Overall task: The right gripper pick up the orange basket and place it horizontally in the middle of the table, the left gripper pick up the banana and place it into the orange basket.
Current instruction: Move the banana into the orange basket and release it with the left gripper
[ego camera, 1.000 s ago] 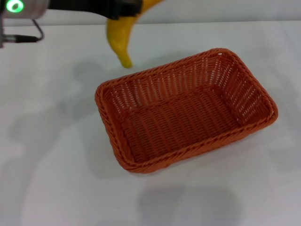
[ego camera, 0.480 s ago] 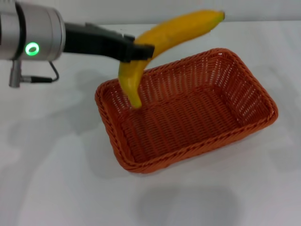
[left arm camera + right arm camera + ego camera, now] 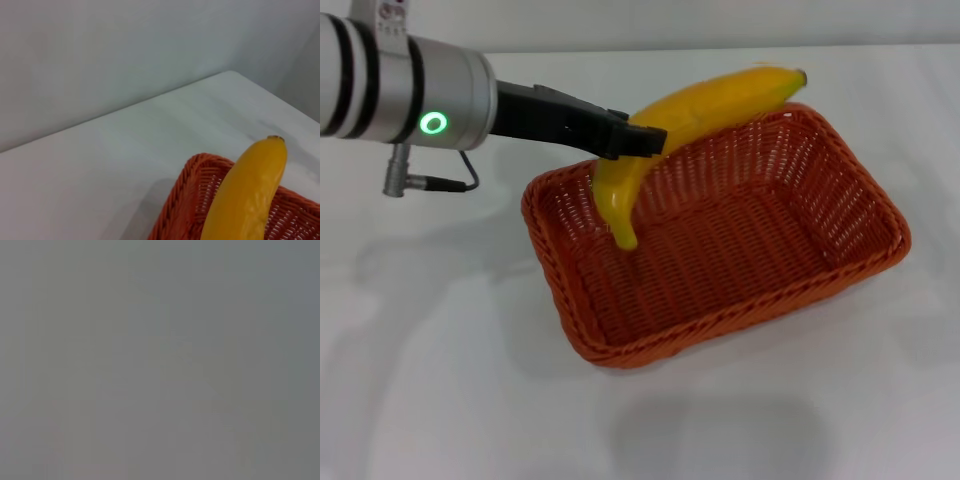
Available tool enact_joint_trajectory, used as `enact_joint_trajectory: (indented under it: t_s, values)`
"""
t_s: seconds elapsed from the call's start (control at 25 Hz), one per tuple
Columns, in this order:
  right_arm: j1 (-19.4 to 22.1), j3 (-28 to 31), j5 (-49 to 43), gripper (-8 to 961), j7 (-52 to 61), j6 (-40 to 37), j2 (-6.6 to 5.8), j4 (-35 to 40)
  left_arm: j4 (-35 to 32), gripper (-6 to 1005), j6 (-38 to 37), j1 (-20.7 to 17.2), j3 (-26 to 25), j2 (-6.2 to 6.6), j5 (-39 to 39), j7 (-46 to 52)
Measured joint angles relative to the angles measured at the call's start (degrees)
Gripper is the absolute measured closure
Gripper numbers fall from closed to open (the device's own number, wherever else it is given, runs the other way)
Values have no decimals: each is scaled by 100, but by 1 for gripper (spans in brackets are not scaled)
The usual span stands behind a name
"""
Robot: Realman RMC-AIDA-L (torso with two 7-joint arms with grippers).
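The table (image 3: 440, 380) is a plain white, smooth, slightly glossy surface that fills the head view up to a pale wall at the far edge. One object rests directly on it: the basket (image 3: 880, 215), an orange woven rectangle with rounded corners, a braided rim and sloping sides. The basket sits near the middle of the table, long axis running roughly left to right and skewed so that its right end lies farther from the robot. Soft grey shadows fall on the tabletop beside and in front of the basket. In the left wrist view, a rounded table corner appears beyond the basket rim, probably the far one.
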State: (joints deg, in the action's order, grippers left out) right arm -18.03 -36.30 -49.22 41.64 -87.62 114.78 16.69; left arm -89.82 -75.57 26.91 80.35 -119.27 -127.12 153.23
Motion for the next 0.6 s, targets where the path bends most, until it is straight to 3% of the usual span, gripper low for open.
enact_joint_trajectory:
  t_s: [0.6]
  values:
    - [52,9,0,99,-42,-35,0,13,198,524,176,36,71,1,312,-133]
